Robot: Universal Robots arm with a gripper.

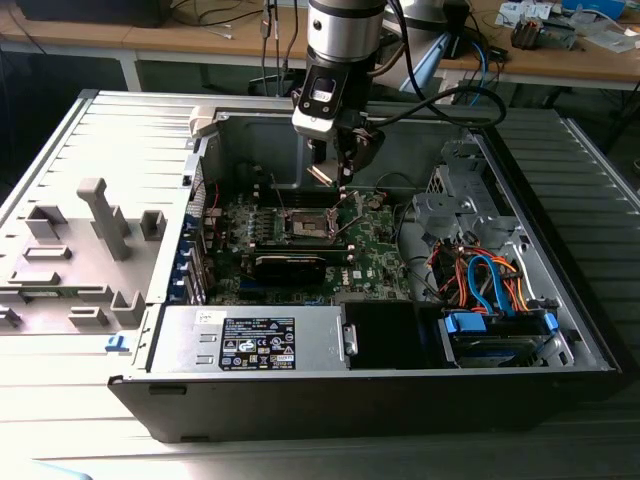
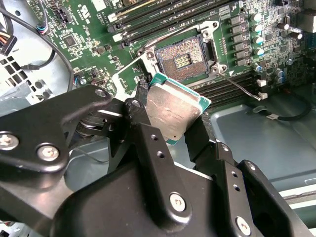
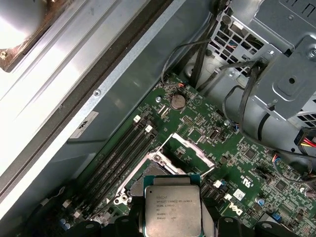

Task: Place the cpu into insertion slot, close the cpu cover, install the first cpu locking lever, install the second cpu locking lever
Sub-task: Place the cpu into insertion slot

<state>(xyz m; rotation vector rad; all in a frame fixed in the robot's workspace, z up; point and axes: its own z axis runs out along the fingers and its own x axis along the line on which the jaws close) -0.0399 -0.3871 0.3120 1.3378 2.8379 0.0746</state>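
Cpu (image 2: 174,111) tilted, held by edges between fingers (image 2: 154,148), near insertion slot (image 2: 182,59)

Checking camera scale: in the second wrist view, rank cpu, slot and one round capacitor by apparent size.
cpu: looks largest, but nearest the camera
slot: close second, so that pair is unsure
capacitor: clearly smallest

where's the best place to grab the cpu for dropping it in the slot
By two opposite edges of the cpu, jaws closing in from its sides, as the gripper holds it now. It is a thin flat square, so an edge pinch leaves the underside free to meet the insertion slot.
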